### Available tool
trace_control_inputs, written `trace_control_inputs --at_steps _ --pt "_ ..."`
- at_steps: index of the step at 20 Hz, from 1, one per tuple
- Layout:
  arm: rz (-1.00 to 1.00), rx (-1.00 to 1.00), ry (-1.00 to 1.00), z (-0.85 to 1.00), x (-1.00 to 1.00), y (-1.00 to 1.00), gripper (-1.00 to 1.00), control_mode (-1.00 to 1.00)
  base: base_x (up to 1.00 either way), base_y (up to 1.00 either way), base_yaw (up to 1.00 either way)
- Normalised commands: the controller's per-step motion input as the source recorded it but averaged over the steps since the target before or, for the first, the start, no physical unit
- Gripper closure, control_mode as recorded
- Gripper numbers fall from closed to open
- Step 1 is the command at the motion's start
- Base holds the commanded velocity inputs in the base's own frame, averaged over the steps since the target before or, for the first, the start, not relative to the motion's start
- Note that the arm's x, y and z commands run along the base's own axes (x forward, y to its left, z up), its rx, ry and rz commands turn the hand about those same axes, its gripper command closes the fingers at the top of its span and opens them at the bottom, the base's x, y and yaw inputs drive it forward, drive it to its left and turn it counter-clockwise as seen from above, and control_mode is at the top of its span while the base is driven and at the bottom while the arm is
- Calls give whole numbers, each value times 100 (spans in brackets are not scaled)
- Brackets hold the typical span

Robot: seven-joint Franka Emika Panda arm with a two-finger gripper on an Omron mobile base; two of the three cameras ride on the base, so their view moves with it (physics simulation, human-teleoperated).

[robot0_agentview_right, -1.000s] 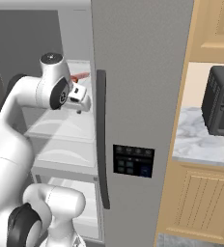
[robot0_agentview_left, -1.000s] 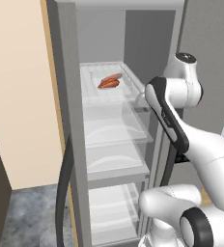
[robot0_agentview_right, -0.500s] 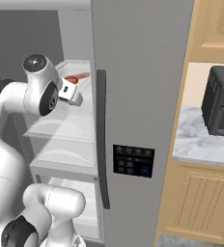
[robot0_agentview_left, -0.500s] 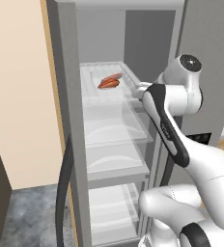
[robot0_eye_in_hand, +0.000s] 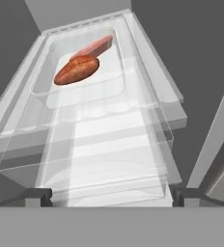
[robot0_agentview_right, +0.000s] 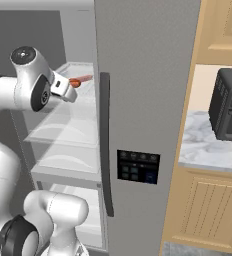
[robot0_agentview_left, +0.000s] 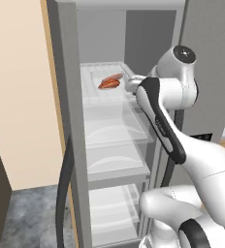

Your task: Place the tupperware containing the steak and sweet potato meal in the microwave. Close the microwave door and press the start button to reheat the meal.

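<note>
2 dark fingertips (robot0_eye_in_hand: 36, 197) of the end effector (robot0_eye_in_hand: 112, 198) stood spread wide and empty, well short of the tupperware (robot0_eye_in_hand: 80, 87) on the top fridge shelf (robot0_eye_in_hand: 147, 103). Inside it lay the sweet potato (robot0_eye_in_hand: 77, 70) with the steak (robot0_eye_in_hand: 95, 47) behind. Judging ahead, a low approach could catch the shelf's front lip, or a pinch on the thin rim could tip the tray and spill both pieces.

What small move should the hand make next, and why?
Probably ease forward toward the tupperware: the hand is open and empty, short of the tray, which rests on the top fridge shelf holding the steak and sweet potato.
</note>
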Motion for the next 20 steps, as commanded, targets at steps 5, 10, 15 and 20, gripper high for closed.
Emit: trace_control_inputs --at_steps 5,10,15,20 --pt "-3 13 -1 -1 7 2 -100 -100 0 0 0" --pt "-6 17 0 -8 24 0 -100 -100 0 0 0" --pt "-12 4 0 -26 31 13 -100 -100 0 0 0" --pt "-12 0 0 -20 37 37 -100 -100 0 0 0"
